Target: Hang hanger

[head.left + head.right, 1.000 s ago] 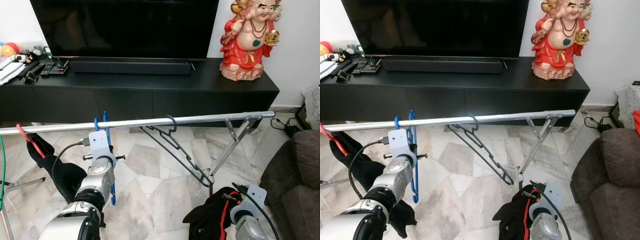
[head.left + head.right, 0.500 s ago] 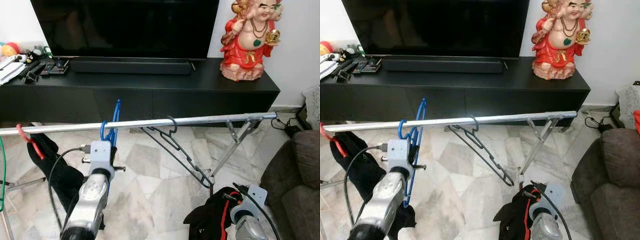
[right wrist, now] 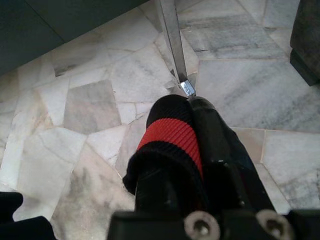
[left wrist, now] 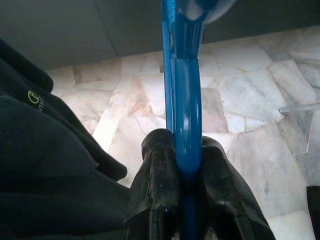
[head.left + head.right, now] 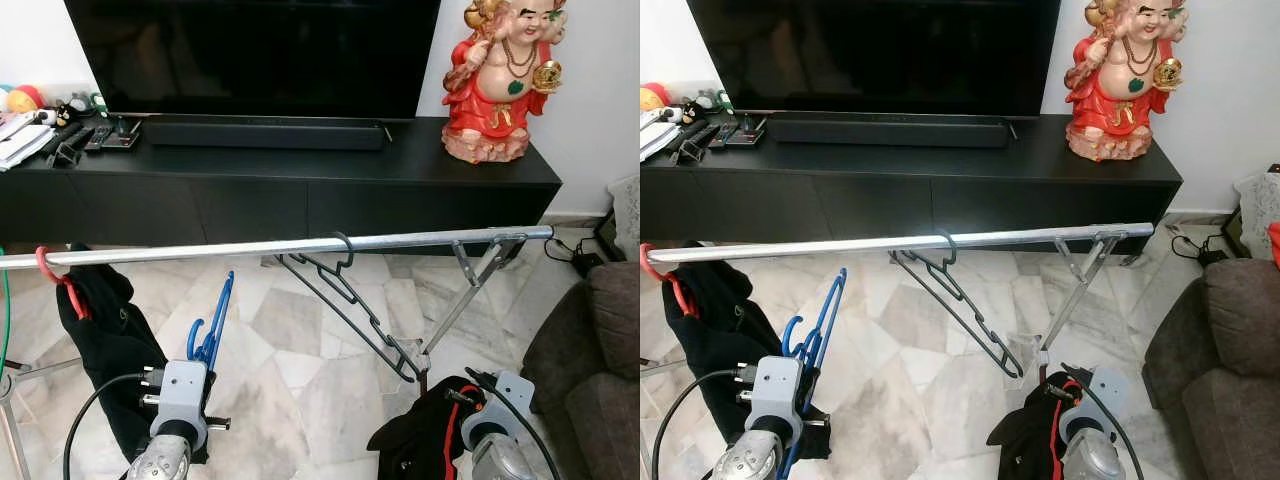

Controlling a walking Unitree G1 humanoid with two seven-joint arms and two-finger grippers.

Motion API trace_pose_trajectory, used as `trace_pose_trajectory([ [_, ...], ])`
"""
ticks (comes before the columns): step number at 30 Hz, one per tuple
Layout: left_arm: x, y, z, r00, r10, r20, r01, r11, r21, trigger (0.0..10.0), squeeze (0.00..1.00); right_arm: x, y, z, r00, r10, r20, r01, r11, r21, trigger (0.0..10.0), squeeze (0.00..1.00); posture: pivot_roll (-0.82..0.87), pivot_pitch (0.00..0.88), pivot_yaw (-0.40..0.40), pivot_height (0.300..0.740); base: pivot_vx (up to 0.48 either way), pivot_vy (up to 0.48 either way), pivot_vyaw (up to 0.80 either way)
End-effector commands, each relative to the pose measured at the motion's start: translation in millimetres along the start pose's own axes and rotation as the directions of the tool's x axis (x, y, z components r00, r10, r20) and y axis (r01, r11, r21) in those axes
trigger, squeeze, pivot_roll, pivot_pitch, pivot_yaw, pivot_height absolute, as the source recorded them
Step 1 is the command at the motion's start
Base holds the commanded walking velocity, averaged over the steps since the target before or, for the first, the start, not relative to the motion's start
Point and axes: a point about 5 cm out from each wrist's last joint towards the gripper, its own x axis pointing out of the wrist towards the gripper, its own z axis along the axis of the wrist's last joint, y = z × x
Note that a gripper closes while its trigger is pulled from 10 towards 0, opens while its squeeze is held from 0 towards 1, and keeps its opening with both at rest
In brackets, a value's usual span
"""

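Hanger first: your left gripper (image 4: 187,200) is clamped on the blue plastic hanger (image 5: 211,325), its two black fingers (image 4: 160,175) pinching the flat blue frame between them. In the left eye view the hanger sits low in the lower left of the frame, its hook pointing up and well below the long silver metal rail (image 5: 280,246) that crosses the middle of the picture.

So the hanging step is not done; you hold the hanger, but its hook is clear of the rail. I judge the next move calls for moving the left arm down and back, carrying the blue hanger away from the rail.

A dark grey hanger (image 5: 350,295) already hangs near the centre of the rail, tilted down toward the lower right. At the left edge, a black garment (image 5: 105,330) hangs from a red hanger hook (image 5: 48,268). The bare stretch of rail between those two is above the blue hanger.

Your right gripper (image 3: 200,165) is low at the bottom right, closed on a black garment with a red band (image 3: 172,132), near the foot of the rack's slanted leg (image 3: 172,40).
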Motion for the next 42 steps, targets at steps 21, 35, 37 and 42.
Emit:
trace_pose_trajectory([
  [21,-38.4,21.4,-138,0.726,0.028,-0.687,-0.007,0.999,0.033,10.0,0.0,-1.0,-2.4,-4,0.999,-0.027,-0.018,0.027,1.0,0.012,10.0,0.0,-0.04,0.004,0.011,0.74,0.0,0.0,0.0],
  [35,-62.8,23.4,-157,0.682,0.064,-0.729,-0.119,0.993,-0.025,10.0,0.0,-0.4,-1.9,-2,1.0,-0.019,-0.015,0.019,1.0,0.001,10.0,0.0,-0.03,0.03,0.002,0.74,0.0,0.039,0.0],
  [37,-63.2,23.2,-157,0.68,0.063,-0.73,-0.118,0.993,-0.025,10.0,0.0,-0.4,-1.2,-3,1.0,-0.016,-0.018,0.016,1.0,-0.004,10.0,0.0,-0.03,0.031,0.002,0.74,0.0,0.341,0.0],
  [42,-63.4,21.8,-158,0.679,0.061,-0.732,-0.118,0.993,-0.027,10.0,0.0,-0.3,1.6,-3,1.0,0.022,-0.021,-0.023,0.999,-0.047,10.0,0.0,-0.04,0.039,0.0,0.74,0.0,0.382,0.44],
])
